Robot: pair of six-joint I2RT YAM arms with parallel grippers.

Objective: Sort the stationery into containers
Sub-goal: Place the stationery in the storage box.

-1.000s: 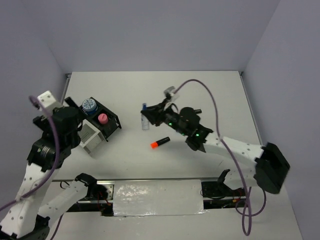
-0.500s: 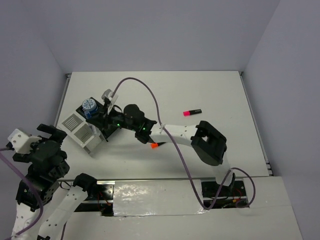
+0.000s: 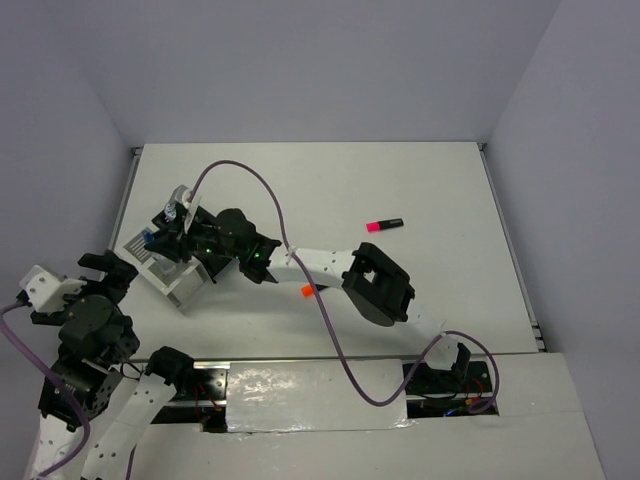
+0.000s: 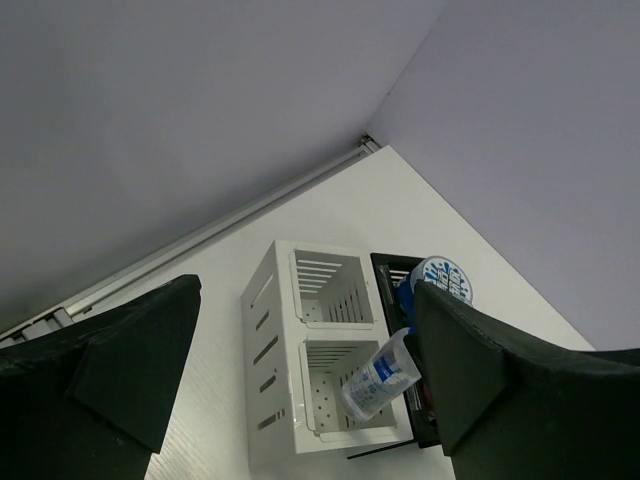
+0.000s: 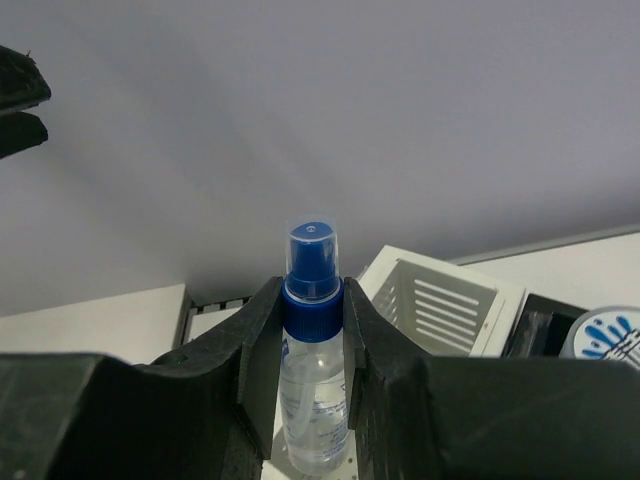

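**Bottle Goes Into the White Box**

The fingers point(image 5: 262, 345) of the right gripper point(image 5: 312, 335) squeeze a small spray bottle point(image 5: 312, 400) just under its blue cap. The bottle hangs over the white box point(image 4: 300, 370), with its bottom dipping into one hole.

To do this well, I think the arm should stand the tilted bottle up straight. Then it should go down slowly inside the hole and only then let go.

The left gripper point(image 4: 300, 330) is wide open and holds nothing, well away from the box.

The right wrist view shows the grip up close. The left wrist view shows the bottle's tilt and a blue-white roll point(image 4: 445, 280) in the black box point(image 4: 392, 268). Only the top view shows the orange marker point(image 3: 308, 290) and pink marker point(image 3: 384, 224) lying on the table point(image 3: 440, 180).
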